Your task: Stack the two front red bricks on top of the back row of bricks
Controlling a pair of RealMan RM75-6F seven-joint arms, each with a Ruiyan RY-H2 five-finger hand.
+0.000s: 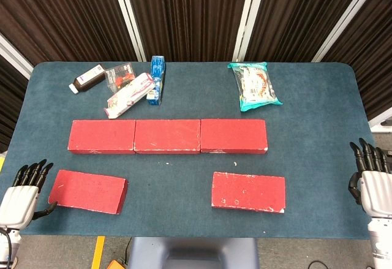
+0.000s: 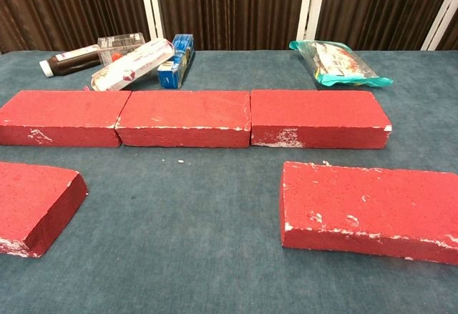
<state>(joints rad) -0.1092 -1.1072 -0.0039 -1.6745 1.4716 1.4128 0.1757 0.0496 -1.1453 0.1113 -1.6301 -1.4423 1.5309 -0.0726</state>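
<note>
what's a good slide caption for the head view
Both open hands, left and right, wait at the table edges; two front red bricks unstacked before the back row.

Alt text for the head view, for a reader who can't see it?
Three red bricks form a back row on a blue table, with two loose front bricks, one left and one right. The left hand and right hand, both open, flank the table edges; packages lie behind.

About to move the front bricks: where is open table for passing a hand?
Bare cloth lies between the two front bricks, and along the strip separating them from the back row. The right edge beyond the snack bag is open. Crowded: back-left clutter.
</note>
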